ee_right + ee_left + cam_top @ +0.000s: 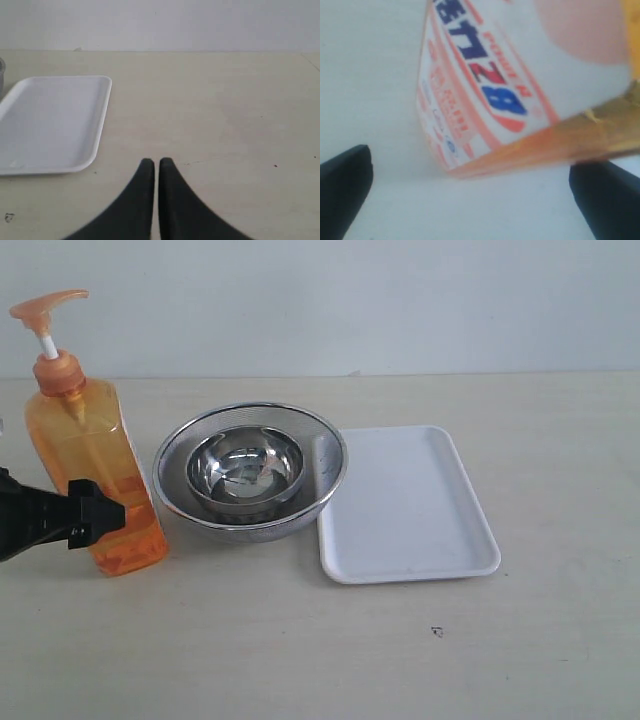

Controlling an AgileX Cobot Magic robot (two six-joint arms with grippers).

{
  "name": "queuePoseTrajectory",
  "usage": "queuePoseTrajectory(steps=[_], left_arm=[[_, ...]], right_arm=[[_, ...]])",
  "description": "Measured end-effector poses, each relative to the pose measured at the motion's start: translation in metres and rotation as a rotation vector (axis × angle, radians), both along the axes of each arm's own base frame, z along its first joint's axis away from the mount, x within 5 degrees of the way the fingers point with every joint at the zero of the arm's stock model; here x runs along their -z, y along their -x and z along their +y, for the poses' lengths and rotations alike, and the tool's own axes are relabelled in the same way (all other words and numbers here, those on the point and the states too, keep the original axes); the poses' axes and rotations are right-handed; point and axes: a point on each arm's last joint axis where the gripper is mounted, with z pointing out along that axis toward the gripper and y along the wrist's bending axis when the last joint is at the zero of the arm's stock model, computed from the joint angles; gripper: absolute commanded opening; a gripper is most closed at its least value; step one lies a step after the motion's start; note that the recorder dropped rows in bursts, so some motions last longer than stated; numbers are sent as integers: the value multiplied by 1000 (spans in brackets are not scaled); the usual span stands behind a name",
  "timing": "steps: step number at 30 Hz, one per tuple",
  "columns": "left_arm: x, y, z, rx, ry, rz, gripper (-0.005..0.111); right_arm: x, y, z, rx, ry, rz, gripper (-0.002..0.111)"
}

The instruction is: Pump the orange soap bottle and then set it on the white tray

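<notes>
The orange soap bottle (85, 455) stands upright at the table's left, its pump head (45, 308) raised on a white stem. In the left wrist view its white-red label (495, 75) takes up the upper middle and right of the frame. My left gripper (100, 515) comes in from the left edge at the bottle's lower half. It is open (470, 170), with the two black fingers (345, 185) wide apart on either side of the bottle's lower half. The white tray (405, 505) lies empty right of centre. My right gripper (156, 161) is shut on nothing above bare table, to one side of the tray (50, 120).
A round steel mesh strainer (335, 445) holding a steel bowl (245, 470) sits between the bottle and the tray, touching the tray's left rim. A small dark mark (437, 631) is on the table in front of the tray.
</notes>
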Motion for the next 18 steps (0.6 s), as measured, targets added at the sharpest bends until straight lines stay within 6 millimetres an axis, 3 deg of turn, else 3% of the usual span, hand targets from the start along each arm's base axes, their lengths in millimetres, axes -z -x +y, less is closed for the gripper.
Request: queuePoseTrajectory(steps=[4,9,18], left_arm=[[-3,1,-10,73,87,-12,109],[-11,6,-7,62,60,-46,109],[-48,21,-5,59,54,-206,109]], right_arm=[[0,0,0,0,0,0,0],[0,0,0,0,0,0,0],[0,0,0,0,0,0,0]])
